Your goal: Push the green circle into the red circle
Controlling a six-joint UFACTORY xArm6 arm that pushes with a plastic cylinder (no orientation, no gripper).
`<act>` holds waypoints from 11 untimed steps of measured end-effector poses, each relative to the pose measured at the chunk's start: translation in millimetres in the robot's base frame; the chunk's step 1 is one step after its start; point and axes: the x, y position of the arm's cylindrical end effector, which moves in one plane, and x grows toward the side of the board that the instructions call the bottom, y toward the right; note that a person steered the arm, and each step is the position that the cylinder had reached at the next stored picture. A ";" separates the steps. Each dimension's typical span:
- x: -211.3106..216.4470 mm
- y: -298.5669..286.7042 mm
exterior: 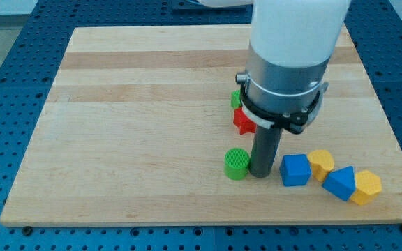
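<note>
The green circle (pixel 236 164) is a short green cylinder near the view's bottom centre of the wooden board (pixel 131 125). My tip (pixel 261 173) stands just to its right, touching or almost touching it. No red circle shows; it may be hidden behind the arm. A red block of star-like shape (pixel 243 121) lies above the green circle, partly hidden by the arm's body (pixel 285 77). A second green block (pixel 236 98) peeks out just above the red one, shape unclear.
To the right of my tip lie a blue cube (pixel 295 170), a yellow block (pixel 321 163), a second blue block (pixel 340 183) and a second yellow block (pixel 366 187) in a row. The board's bottom edge is close below them.
</note>
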 end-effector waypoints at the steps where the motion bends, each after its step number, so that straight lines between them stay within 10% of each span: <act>1: 20.1 -0.5; 3: 50.4 -20.5; 11: -69.9 14.2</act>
